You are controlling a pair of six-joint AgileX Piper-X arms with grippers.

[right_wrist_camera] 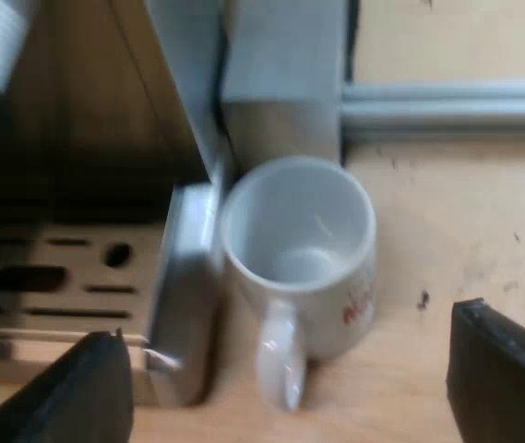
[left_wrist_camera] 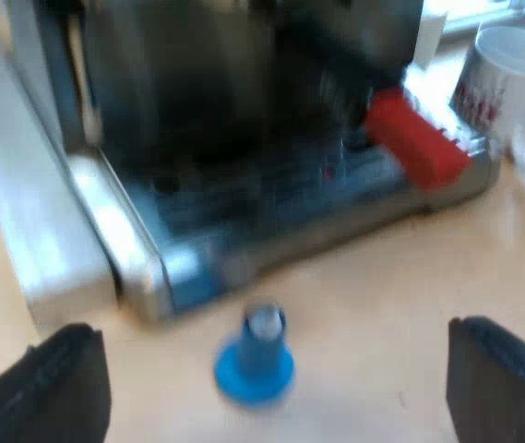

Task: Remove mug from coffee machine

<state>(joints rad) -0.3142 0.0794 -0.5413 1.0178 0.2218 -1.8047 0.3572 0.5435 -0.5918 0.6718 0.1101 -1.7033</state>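
A white mug (right_wrist_camera: 299, 263) with red print stands empty and upright on the wooden table, touching the side edge of the espresso machine's drip tray (right_wrist_camera: 184, 295), its handle toward my right gripper (right_wrist_camera: 290, 388). That gripper is open, its fingers apart on either side of the mug and short of it. The same mug (left_wrist_camera: 507, 88) appears beside the machine (left_wrist_camera: 244, 138) past the red end of the holder's handle (left_wrist_camera: 419, 138), which sticks out from the machine's front. My left gripper (left_wrist_camera: 271, 388) is open above a blue tamper (left_wrist_camera: 255, 355) standing on the table before the drip tray.
A grey metal frame post (right_wrist_camera: 285, 83) and rail (right_wrist_camera: 447, 106) run just behind the mug. Another frame bar (left_wrist_camera: 22, 212) lies along the machine's side. Bare wooden table (right_wrist_camera: 447, 240) lies beyond the mug.
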